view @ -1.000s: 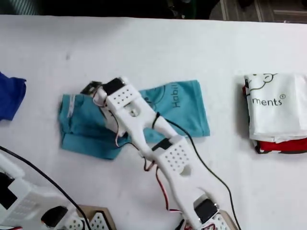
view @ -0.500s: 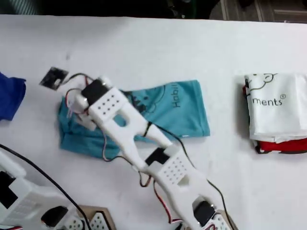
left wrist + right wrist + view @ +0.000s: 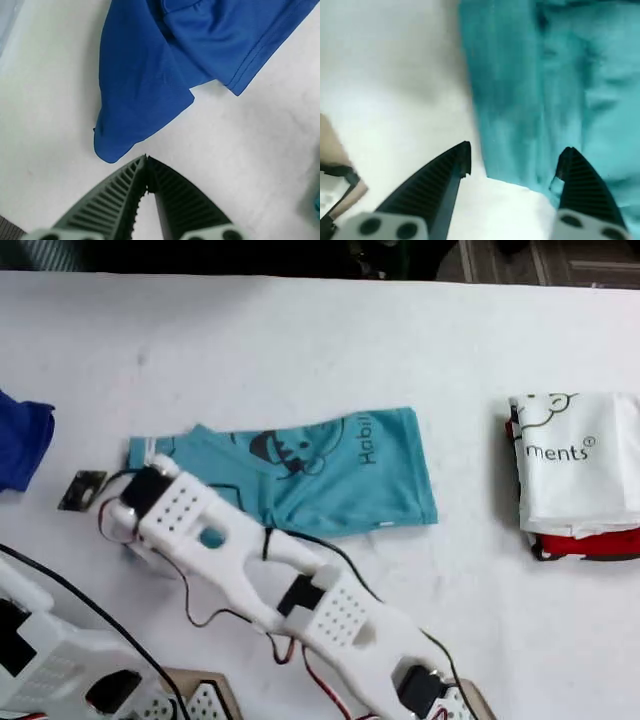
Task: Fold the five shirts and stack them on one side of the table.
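Bright, even light nearly whitens my worktop. Only a soft, faint shadow lies beside the teal shirt, near my right gripper.

White perforated right arm, black servos, red and black cables, ribbed dark-green left claw

Dark lettering runs sideways on the teal shirt, beside a small dark drawing, and it reaches up to the shirt's far edge. On the folded white shirt stands the end of a dark word with a small circled mark after it; its beginning is hidden.
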